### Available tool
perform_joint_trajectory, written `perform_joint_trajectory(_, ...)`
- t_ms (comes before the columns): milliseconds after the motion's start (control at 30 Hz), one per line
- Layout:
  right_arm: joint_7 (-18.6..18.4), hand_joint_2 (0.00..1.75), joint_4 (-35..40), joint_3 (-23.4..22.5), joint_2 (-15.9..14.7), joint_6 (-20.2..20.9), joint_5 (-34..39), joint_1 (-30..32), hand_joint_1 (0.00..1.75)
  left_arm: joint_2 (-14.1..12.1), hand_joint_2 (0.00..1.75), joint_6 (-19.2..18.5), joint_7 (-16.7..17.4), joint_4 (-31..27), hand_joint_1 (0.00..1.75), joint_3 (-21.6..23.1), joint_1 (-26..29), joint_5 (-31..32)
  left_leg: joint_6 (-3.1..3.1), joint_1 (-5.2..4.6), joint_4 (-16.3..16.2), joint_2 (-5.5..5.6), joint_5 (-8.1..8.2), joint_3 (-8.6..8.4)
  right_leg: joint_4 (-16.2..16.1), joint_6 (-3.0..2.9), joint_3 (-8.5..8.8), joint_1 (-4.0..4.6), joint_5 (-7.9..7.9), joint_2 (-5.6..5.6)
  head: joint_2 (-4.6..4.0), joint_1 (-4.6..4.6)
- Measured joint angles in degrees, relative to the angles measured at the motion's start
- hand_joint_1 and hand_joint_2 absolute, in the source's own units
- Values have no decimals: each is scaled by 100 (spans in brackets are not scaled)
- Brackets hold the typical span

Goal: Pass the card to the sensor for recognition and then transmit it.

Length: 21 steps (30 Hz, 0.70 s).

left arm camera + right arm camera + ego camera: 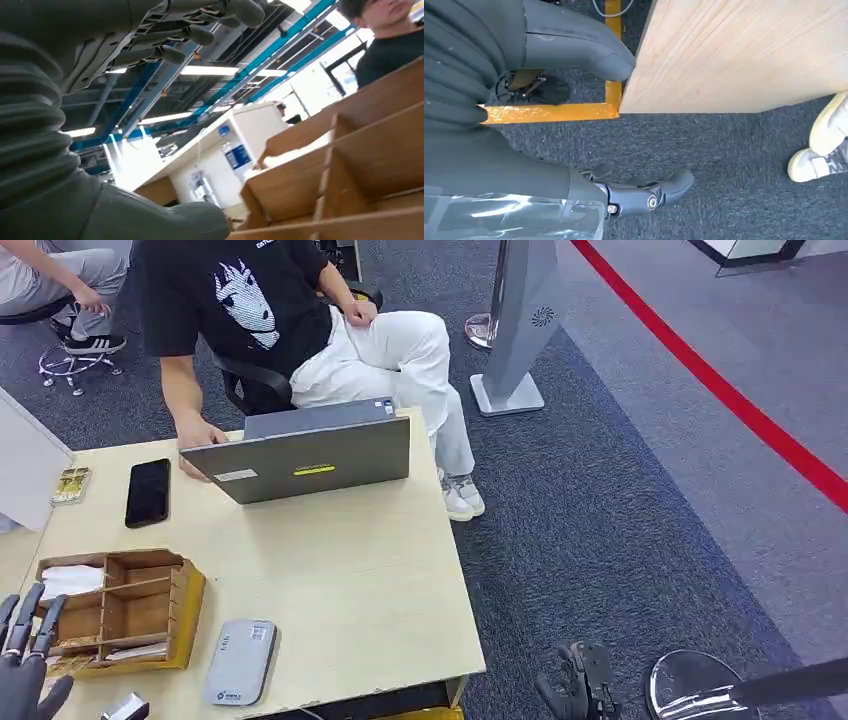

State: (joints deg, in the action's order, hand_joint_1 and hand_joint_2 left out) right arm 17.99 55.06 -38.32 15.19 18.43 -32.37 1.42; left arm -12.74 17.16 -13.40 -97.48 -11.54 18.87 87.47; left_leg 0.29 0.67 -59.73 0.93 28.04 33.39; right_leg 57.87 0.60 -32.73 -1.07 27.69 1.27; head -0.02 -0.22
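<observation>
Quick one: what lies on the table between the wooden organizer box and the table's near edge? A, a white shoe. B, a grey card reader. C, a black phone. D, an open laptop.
B: the grey card reader lies flat beside the wooden organizer box, by the table edge nearest the robot.

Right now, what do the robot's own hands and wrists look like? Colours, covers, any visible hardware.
Left hand: dark grey, segmented mechanical fingers with a thick smooth grey thumb; behind it sits a grey ribbed bellows-like cover at the wrist. Right hand: dark grey to black, with the same matte grey thumb and ribbed cover, darker fingers with round silver pivot screws. No markings or cables visible.
</observation>
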Motion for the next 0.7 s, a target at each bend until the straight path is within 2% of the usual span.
perform_joint_trajectory(267, -7, 175, 2, 0, 0, 17, 2, -1, 0, 148, 175, 61, -116, 554, 0, -380, -190, 194, 0, -1, 0, 2, 0, 1, 0, 0, 1, 0, 0, -1, 0, 0)
perform_joint_trajectory(700, -7, 175, 2, 0, 0, 33, 2, -2, 0, 348, 175, 76, -170, 970, 0, -408, -330, 225, 0, -1, 0, 2, 0, 0, 0, 0, 1, 0, 0, -2, 0, 2)
